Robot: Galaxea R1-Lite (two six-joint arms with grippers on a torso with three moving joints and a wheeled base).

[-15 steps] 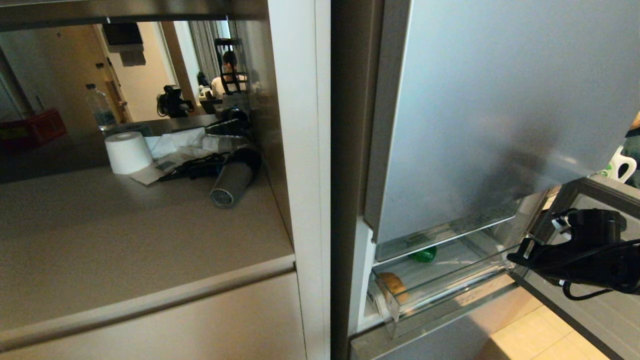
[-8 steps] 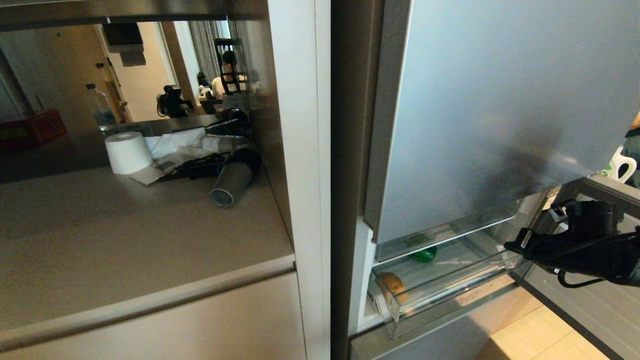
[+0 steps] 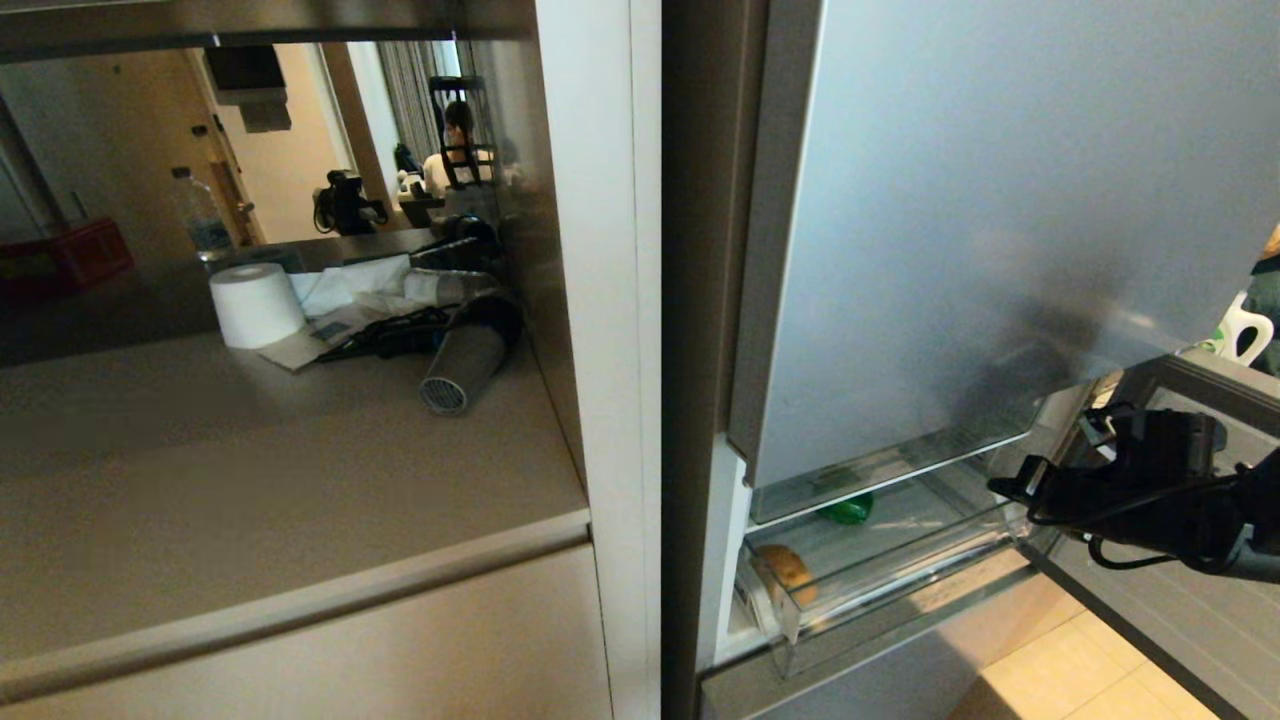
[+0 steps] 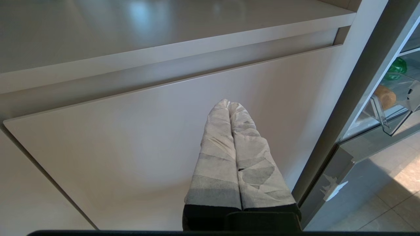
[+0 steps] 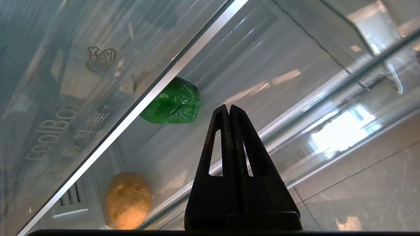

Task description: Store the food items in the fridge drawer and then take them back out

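— Clear glass showing both food items lying loose inside the pulled-out fridge drawer (image 3: pixel 890 560): green bell pepper (image 5: pixel 172 101) further back, potato (image 5: pixel 128 200) near the front corner.

— Right gripper (image 5: pixel 228 109) hovering outside, jaws pressed together, empty; probably lining up for retrieval. Left gripper (image 4: pixel 229 104) parked, closed.

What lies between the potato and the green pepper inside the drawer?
Nothing: only bare clear drawer floor separates the potato and the green pepper, seen in the right wrist view.
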